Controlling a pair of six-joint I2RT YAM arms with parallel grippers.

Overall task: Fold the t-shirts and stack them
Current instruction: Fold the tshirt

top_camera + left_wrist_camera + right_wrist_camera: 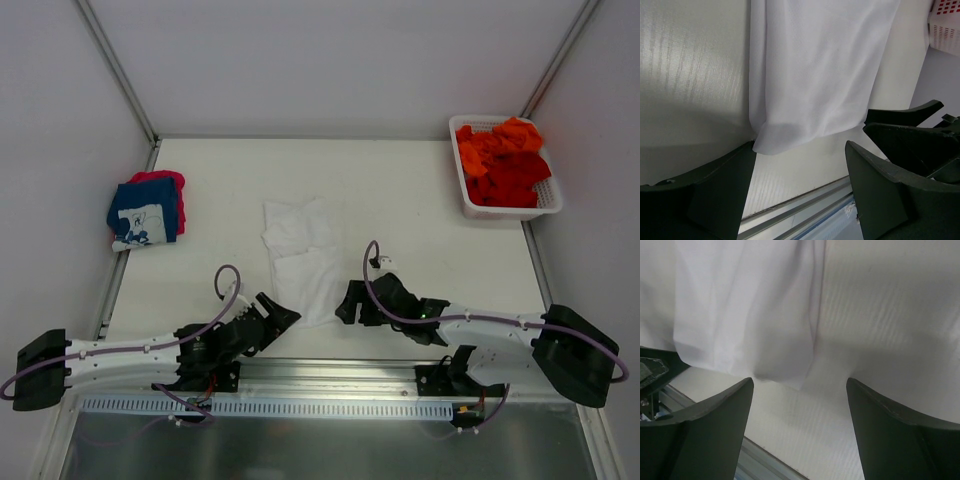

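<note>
A plain white t-shirt (305, 255) lies as a long narrow strip on the middle of the table, its near end between my two arms. My left gripper (285, 316) stands open just left of that near end. In the left wrist view the shirt's hem (805, 132) lies a little beyond the gripper (801, 152), its corner right at the left finger's tip. On the right of the hem my right gripper (347, 304) is open too. The right wrist view shows the cloth's corner (790, 372) just beyond the gripper (800, 387). A folded navy tee with white print (143, 215) lies on a pink-red one (172, 185) at the left.
A white lattice basket (552, 203) at the back right holds crumpled orange and red t-shirts (503, 160). A metal rail (330, 372) runs along the table's near edge under the arms. White walls close in the table at the back and on both sides.
</note>
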